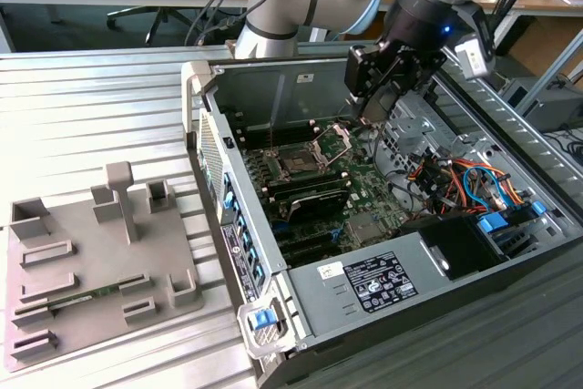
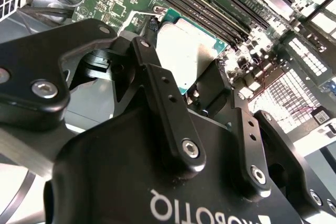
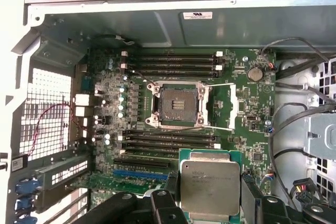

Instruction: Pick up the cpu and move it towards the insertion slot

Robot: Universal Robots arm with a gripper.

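The cpu (image 3: 210,184), a flat square chip with a silvery top and a thin green rim, is held between the black fingers (image 2: 157,85) of my gripper (image 2: 185,80), which is shut on its edges. The insertion slot (image 3: 176,103) is a dark square socket in a shiny metal frame, with its bracket (image 1: 335,138) swung open. In the exterior view my gripper (image 1: 372,108) hangs above the motherboard, to the exterior view's right of the slot (image 1: 296,163) and apart from it. In the first wrist view the chip is just below the long black memory slots (image 3: 168,142) beside the socket.
The open computer case (image 1: 205,88) has tall metal walls around the board. Coloured cables (image 1: 460,179) and drive bays crowd the exterior view's right. A grey power supply (image 1: 383,280) lies nearer. A grey fixture tray (image 1: 82,266) rests outside the case.
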